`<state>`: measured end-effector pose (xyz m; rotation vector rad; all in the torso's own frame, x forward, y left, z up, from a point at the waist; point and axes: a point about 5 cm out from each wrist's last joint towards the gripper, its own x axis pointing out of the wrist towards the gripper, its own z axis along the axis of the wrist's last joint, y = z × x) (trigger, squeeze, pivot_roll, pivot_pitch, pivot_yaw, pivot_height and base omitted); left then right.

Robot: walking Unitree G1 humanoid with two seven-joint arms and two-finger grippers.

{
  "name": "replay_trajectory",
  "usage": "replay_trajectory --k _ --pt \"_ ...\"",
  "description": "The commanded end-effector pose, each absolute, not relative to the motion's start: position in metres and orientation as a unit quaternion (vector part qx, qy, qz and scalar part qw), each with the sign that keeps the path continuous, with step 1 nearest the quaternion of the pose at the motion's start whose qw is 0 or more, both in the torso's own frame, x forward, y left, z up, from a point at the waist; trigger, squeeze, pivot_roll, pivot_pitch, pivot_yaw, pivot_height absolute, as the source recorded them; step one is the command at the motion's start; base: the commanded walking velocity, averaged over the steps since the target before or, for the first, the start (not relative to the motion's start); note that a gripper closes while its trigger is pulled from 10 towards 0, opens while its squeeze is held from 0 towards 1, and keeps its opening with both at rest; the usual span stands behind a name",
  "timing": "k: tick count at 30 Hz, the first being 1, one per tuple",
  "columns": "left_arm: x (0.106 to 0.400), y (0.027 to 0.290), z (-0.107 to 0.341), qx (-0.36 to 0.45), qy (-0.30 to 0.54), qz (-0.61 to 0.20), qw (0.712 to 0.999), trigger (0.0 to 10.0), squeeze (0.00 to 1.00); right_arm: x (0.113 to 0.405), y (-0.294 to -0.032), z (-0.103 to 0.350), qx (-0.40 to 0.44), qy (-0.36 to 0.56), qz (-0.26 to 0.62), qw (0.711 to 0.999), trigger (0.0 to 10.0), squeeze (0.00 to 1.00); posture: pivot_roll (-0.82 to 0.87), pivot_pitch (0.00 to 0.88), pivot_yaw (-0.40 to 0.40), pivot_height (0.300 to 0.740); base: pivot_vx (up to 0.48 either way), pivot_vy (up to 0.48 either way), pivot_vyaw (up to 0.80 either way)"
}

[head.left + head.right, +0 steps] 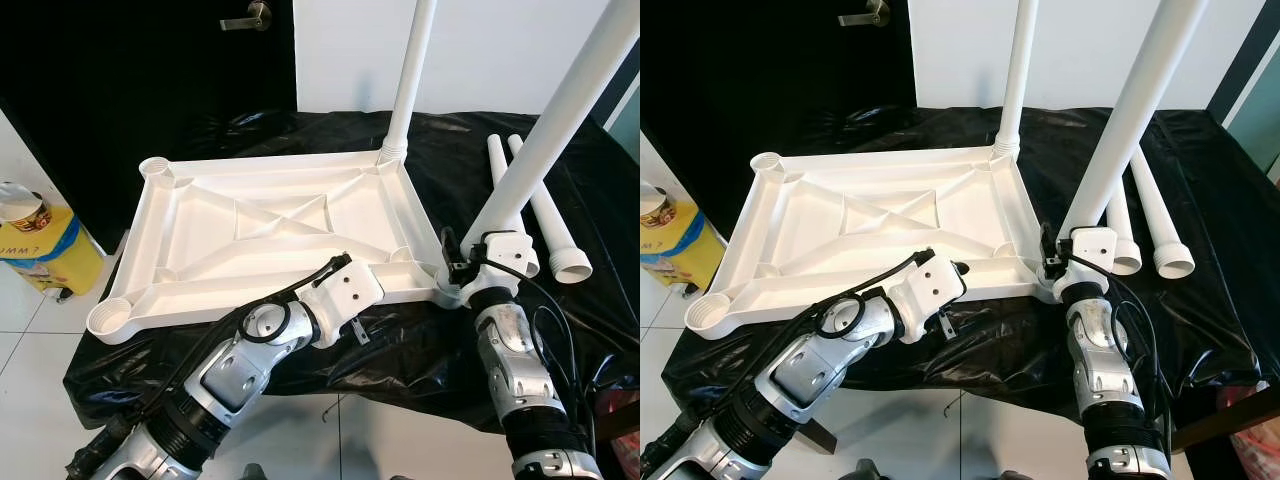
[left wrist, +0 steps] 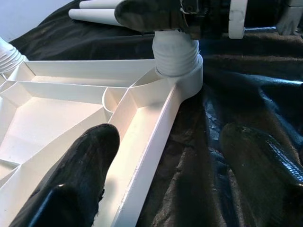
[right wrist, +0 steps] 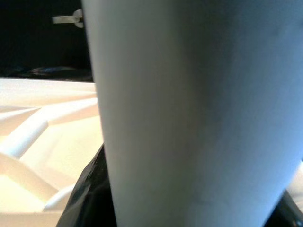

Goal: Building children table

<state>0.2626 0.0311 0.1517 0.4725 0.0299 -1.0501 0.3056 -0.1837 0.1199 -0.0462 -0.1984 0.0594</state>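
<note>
Fingers of the left gripper [image 2: 161, 179] are spread apart and straddle the near rim of the white tabletop [image 1: 270, 235]: one black finger [image 2: 78, 177] rests inside the tray-like underside, the other [image 2: 265, 156] over the black sheet [image 1: 420, 340] outside the rim. From the head camera, this gripper is seen at about 6 o'clock of the tabletop, at its near edge.

Right gripper [image 1: 470, 268] is clamped on a white leg [image 1: 560, 110] near its lower end, at roughly 4 o'clock of the tabletop. The leg is seen tilted, leaning away toward 1 o'clock, with its ribbed end seated in the near right corner socket [image 2: 182, 71]. In the right wrist view the leg's pale surface is seen very close, with the tabletop's ribs beside it.

Tabletop is laid upside down on the black-covered surface, its crossed ribs facing up. A second leg [image 1: 412, 75] is noted standing upright in the far right corner, at about 1 o'clock. Two more legs [image 1: 545, 215] are laid side by side on the sheet at 3 o'clock. The two left corner sockets are seen open.

A yellow container [image 1: 45, 245] is noted on the floor at 9 o'clock.
</note>
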Motion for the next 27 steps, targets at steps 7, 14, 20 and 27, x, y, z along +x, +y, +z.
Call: replay_trajectory --k 7,14,20,27 --pt "0.260 0.030 0.154 0.229 0.011 -0.508 0.830 10.0 0.00 0.296 -0.178 0.084 -0.028 -0.019 0.076 0.997 10.0 0.00 0.01 0.025 -0.008 0.740 0.000 0.000 0.00" --pt "0.261 0.030 0.156 0.229 0.007 -0.505 0.832 10.0 0.00 0.308 -0.185 0.082 -0.029 0.035 0.057 0.997 10.0 0.00 0.01 0.032 -0.011 0.740 0.000 0.000 0.00" --pt "0.260 0.029 0.157 0.228 0.004 -0.503 0.833 10.0 0.00 0.312 -0.185 0.083 -0.010 0.047 0.057 0.997 10.0 0.00 0.01 0.038 -0.015 0.740 0.000 0.000 0.00" --pt "0.260 0.030 0.157 0.229 0.004 -0.500 0.835 10.0 0.00 0.311 -0.185 0.080 0.014 0.057 0.055 0.997 10.0 0.00 0.01 0.043 -0.017 0.740 0.000 0.000 0.00"
